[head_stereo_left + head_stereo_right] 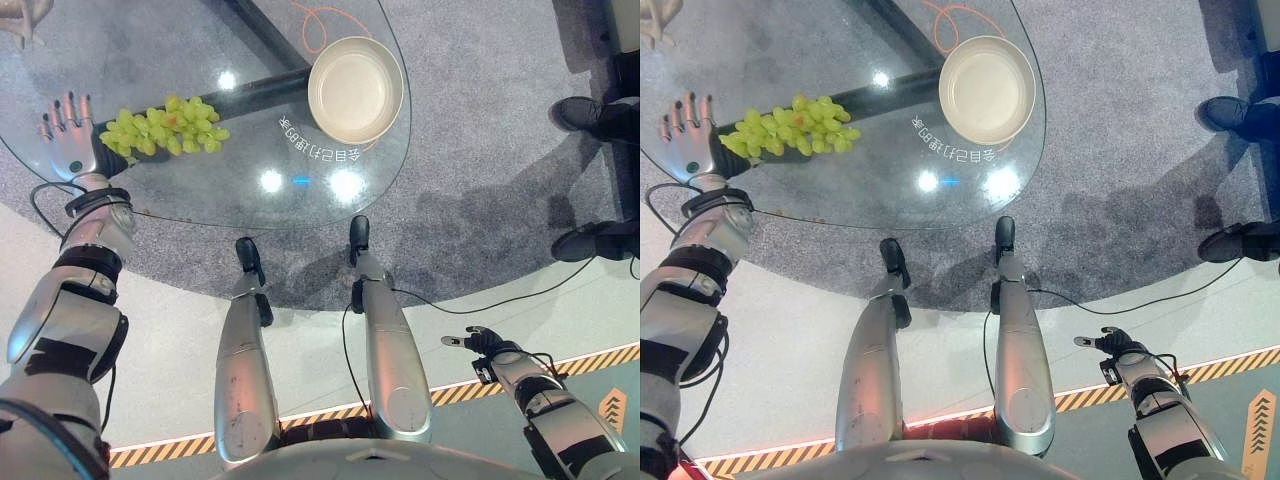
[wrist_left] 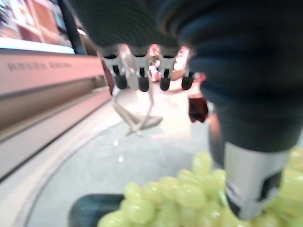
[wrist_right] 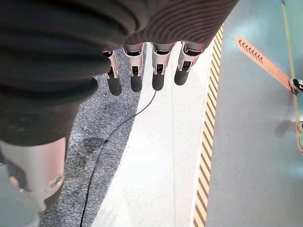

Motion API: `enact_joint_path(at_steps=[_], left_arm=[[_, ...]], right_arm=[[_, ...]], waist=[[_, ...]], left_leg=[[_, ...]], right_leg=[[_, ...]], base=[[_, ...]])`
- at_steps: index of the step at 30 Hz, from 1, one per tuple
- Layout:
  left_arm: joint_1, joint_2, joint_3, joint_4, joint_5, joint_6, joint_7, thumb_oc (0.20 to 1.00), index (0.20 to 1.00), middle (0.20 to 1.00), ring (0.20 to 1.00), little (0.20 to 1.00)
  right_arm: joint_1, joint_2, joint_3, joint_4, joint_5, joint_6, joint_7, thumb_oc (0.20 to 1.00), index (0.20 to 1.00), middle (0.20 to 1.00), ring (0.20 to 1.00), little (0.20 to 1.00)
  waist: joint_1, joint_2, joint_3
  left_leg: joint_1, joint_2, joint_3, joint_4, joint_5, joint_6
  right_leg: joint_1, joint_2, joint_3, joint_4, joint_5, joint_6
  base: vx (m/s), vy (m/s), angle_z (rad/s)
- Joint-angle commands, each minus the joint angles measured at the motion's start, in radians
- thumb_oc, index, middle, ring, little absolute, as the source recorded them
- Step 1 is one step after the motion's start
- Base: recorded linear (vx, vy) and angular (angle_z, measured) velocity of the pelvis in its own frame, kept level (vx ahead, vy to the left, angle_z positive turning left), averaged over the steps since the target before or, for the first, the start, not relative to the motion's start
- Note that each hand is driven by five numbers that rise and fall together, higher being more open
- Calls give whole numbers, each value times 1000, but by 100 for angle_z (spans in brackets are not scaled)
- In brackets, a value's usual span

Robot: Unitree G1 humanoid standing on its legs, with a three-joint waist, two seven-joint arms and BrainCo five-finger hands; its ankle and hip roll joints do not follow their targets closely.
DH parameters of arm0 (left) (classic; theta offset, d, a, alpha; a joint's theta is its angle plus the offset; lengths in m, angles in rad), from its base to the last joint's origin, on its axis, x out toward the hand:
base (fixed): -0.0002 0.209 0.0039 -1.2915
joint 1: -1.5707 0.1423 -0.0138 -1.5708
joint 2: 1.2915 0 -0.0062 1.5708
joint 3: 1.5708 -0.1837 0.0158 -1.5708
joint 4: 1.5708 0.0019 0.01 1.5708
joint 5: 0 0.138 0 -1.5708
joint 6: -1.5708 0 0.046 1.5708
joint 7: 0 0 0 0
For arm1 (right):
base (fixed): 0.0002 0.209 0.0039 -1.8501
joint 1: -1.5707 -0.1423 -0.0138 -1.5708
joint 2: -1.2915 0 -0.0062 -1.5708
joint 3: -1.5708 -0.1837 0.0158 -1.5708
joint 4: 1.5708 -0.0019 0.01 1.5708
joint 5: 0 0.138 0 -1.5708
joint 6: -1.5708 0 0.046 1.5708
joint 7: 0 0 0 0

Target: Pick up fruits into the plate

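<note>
A grey carpeted floor with a yellow-and-black hazard stripe is seen beneath a round glass table (image 1: 200, 200), whose dark base shows through the top. A person's dark shoes (image 1: 585, 115) are seen at the right edge, well clear of the table.

On the glass, a cream plate (image 1: 356, 88) stands toward the robot's right of centre and sits empty. A bunch of green grapes (image 1: 165, 126) lies toward the left, its long axis running roughly across the table, one end pointing at the plate and the other at the left hand. Bunch and plate are apart, with bare glass between them.

The left hand (image 1: 66, 130) is placed at the left end of the bunch, just beside or touching it, so the fruit lies to its right, toward the plate. Its fingers (image 2: 142, 73) are held straight and spread, nothing grasped; in the left wrist view the grapes are seen close under the thumb. This hand is by far the nearer.

The right hand (image 1: 480, 342) hangs low beside the body, off the table, fingers relaxed and empty.
</note>
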Motion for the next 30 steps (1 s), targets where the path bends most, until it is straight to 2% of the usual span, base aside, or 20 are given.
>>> enact_joint_path(at_steps=[1,4,8,13,17,22,25,27,30], left_arm=[[-7,96,73,45,-38,43,61,1000,1000,1000,1000,1000],[-44,105,72,61,-43,59,78,1000,1000,1000,1000,1000],[-69,112,57,75,-16,50,64,1000,1000,1000,1000,1000],[-71,113,20,43,80,18,0,1000,1000,1000,1000,1000],[-68,109,-3,27,131,5,-9,1000,1000,1000,1000,1000],[-95,116,-55,-6,184,-38,-71,1000,1000,1000,1000,1000],[-111,124,-98,-23,192,-111,-135,1000,1000,1000,1000,1000],[-118,128,-117,-32,198,-128,-143,1000,1000,1000,1000,1000],[-146,140,-162,-40,221,-163,-210,1000,1000,1000,1000,1000]], right_arm=[[105,-16,43,-2,38,1,-21,1000,1000,1000,1000,1000],[112,-14,43,-1,36,-9,-23,1000,1000,1000,1000,1000],[111,-16,42,0,45,-23,-26,1000,1000,1000,1000,1000],[107,-25,38,-19,48,-28,-32,1000,1000,1000,1000,1000],[104,-34,35,-25,44,-29,-37,1000,1000,1000,1000,1000],[105,-49,28,-36,40,-33,-46,1000,1000,1000,1000,1000],[107,-67,21,-43,38,-39,-47,1000,1000,1000,1000,1000],[113,-76,16,-49,34,-41,-45,1000,1000,1000,1000,1000],[119,-84,5,-50,37,-54,-44,1000,1000,1000,1000,1000]], waist=[[-12,-32,-30],[-18,-41,-30],[-22,-45,-30],[-28,-36,-30],[-33,-28,-30],[-44,-9,-30],[-53,4,-30],[-58,11,-30],[-64,16,-30]], left_leg=[[-51,-101,-10,49,-79,53],[-68,-98,-10,53,-83,53],[-89,-94,-8,62,-84,52],[-114,-98,-7,65,-87,51],[-124,-100,-2,65,-85,51],[-141,-106,6,61,-79,54],[-156,-109,10,64,-78,55],[-160,-112,13,66,-79,57],[-158,-115,18,67,-79,61]], right_leg=[[-33,113,14,105,-105,-59],[-50,115,12,100,-99,-57],[-70,114,8,99,-91,-55],[-98,111,9,94,-80,-52],[-111,108,11,94,-76,-51],[-134,103,19,94,-71,-48],[-154,103,27,103,-71,-48],[-163,103,32,108,-72,-47],[-162,105,37,114,-75,-47]], base=[[0,0,0],[0,0,0],[0,0,0],[0,0,0],[4,52,-2],[7,68,-1],[24,85,-6],[43,78,-10],[34,45,-4]])
